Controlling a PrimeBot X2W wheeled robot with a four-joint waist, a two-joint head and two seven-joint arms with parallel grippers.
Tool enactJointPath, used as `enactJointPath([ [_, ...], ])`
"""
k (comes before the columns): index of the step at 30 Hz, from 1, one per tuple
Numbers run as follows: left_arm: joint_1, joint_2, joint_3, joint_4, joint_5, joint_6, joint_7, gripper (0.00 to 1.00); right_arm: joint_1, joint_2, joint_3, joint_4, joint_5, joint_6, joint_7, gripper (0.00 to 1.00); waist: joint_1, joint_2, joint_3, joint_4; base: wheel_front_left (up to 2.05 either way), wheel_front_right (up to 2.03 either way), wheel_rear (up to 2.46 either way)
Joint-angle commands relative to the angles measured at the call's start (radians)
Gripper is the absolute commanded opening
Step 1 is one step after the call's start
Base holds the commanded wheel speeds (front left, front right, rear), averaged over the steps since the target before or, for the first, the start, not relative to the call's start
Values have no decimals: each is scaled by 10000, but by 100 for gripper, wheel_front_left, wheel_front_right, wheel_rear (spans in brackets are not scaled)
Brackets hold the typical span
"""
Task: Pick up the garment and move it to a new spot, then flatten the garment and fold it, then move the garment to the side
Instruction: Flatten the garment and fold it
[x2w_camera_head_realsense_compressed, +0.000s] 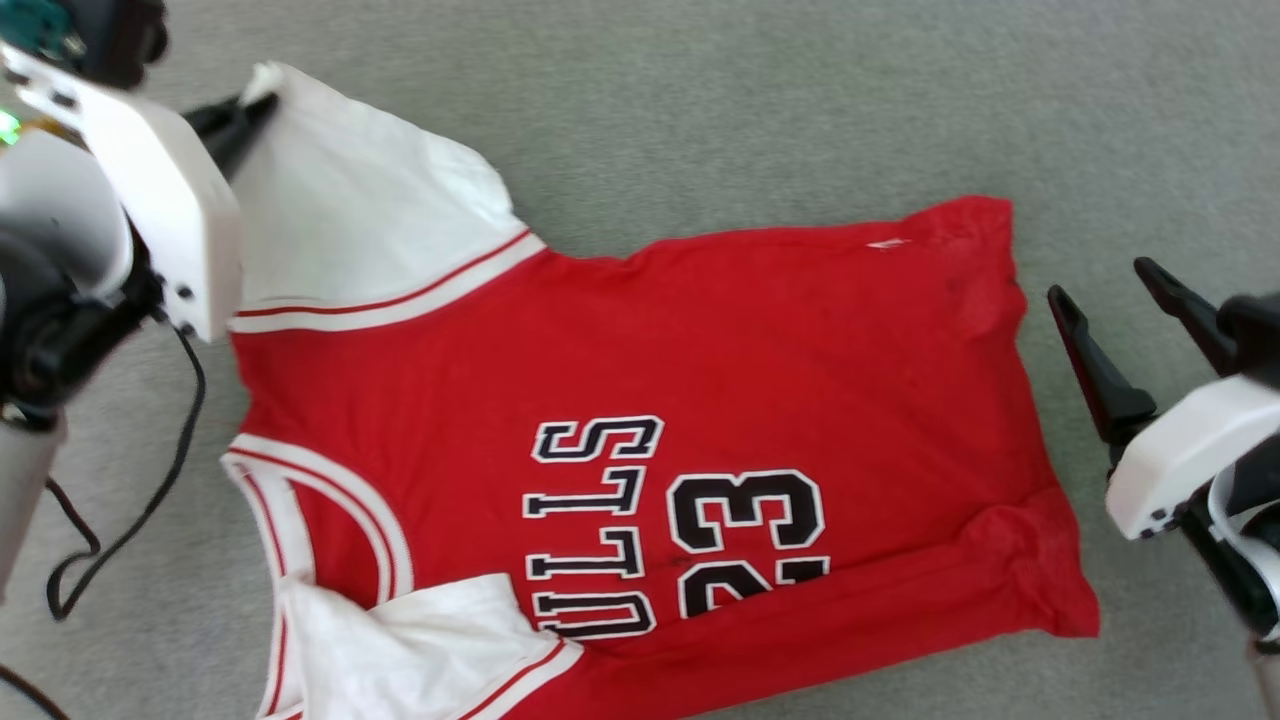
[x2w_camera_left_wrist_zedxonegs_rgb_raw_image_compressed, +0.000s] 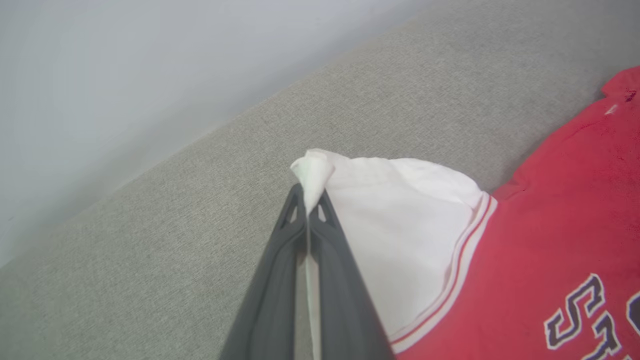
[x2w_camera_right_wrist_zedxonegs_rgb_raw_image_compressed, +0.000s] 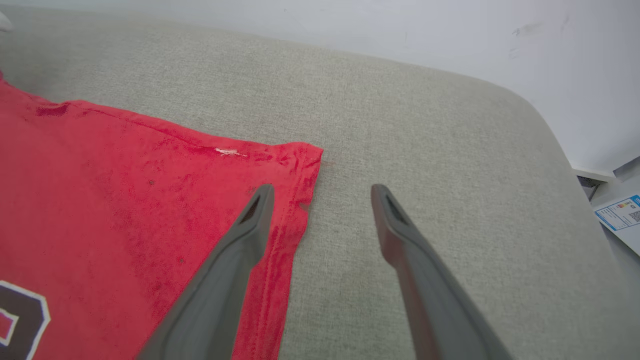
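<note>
Left hand (x2w_camera_left_wrist_zedxonegs_rgb_raw_image_compressed: 309, 200) clenched on the tip of the far-left white sleeve (x2w_camera_head_realsense_compressed: 370, 210). Garment (x2w_camera_head_realsense_compressed: 700, 350) lies mostly flat on grey fabric surface (x2w_camera_head_realsense_compressed: 800, 100). Right hand (x2w_camera_head_realsense_compressed: 1098, 277) released, by the right hem.

Grey-beige woven surface (x2w_camera_head_realsense_compressed: 760, 100) spreads right across the head view, fine weave, under soft, even light. Over to the left wrist view: a plain pale wall (x2w_camera_left_wrist_zedxonegs_rgb_raw_image_compressed: 125, 75) runs along the surface's far edge. Right wrist view now, and the surface rounds off at a curved corner (x2w_camera_right_wrist_zedxonegs_rgb_raw_image_compressed: 542, 117), the wall behind it faintly scuffed. Past that corner, lower down, lies a white sheet (x2w_camera_right_wrist_zedxonegs_rgb_raw_image_compressed: 622, 212) with blue print, possibly a label, too small to read.
</note>
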Motion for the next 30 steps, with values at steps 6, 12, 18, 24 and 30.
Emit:
enactJointPath([
  [6,1023,318,-358,-1736,149,-10,-900,0,-1229,-1496,771,265,834,-7,3198,100,0,0,-148,940,0,0,0],
  [12,1957,374,-363,-3019,261,282,-1492,0,-2377,-1959,902,926,1359,-7,4939,100,0,0,-12,1480,0,0,0],
  [18,2650,223,-458,-3891,298,584,-1902,0,-3097,-2064,1492,1978,931,-5,5533,100,0,0,216,1955,0,0,0],
  [24,2891,99,-603,-4233,330,637,-2073,0,-3316,-2151,2033,2779,738,-5,5749,100,0,0,411,2286,0,0,0],
  [30,3078,-101,-870,-4054,331,603,-2251,0,-3325,-2179,2655,3662,991,-4,5143,0,0,0,399,2532,0,0,0],
])
